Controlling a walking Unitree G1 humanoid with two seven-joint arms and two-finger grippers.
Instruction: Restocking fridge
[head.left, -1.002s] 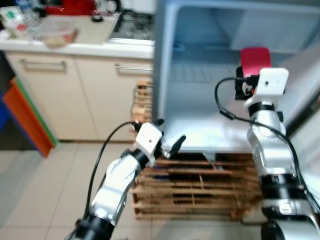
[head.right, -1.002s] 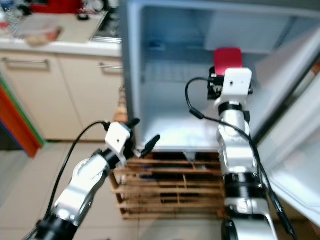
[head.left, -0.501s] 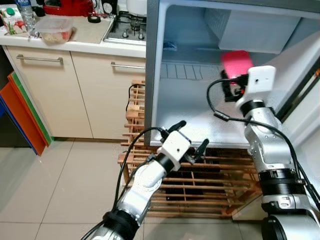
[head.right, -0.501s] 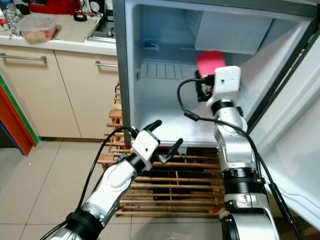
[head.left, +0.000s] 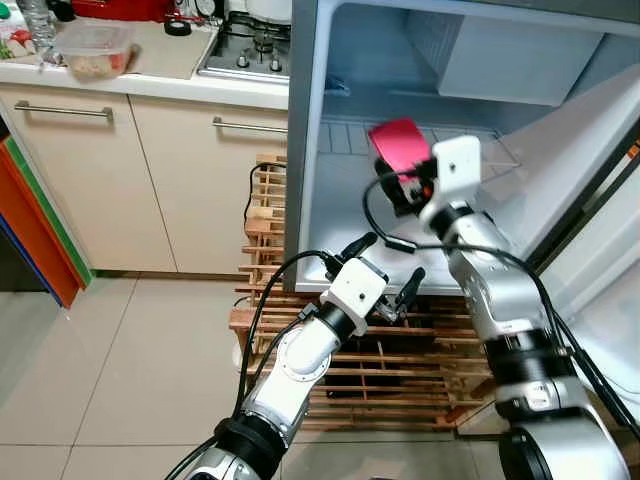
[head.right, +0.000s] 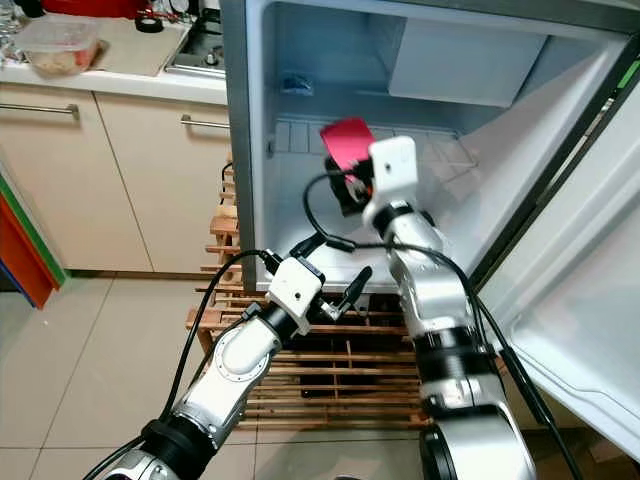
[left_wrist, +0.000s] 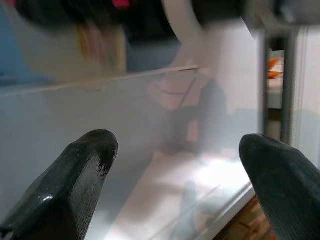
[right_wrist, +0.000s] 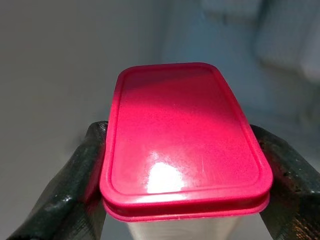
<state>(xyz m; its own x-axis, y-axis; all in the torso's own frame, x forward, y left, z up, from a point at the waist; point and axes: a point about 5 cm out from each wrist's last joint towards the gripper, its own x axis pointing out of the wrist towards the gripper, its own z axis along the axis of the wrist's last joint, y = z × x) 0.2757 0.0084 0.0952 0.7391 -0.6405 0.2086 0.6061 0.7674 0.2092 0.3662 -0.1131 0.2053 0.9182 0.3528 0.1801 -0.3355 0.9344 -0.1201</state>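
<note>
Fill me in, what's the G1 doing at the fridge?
Restocking. The right gripper holds a container with a pink lid, its fingers clamped on either side, raised inside the open fridge in front of the wire shelf. The container is not set down yet. The left gripper is open and holds nothing, hovering at the fridge's bottom front edge above the wooden rack.

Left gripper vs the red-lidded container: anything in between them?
Nothing solid. In the left eye view the open left gripper hangs at the fridge's lower front edge; between it and the red-lidded container, held by the right gripper, runs only a black cable.
</note>
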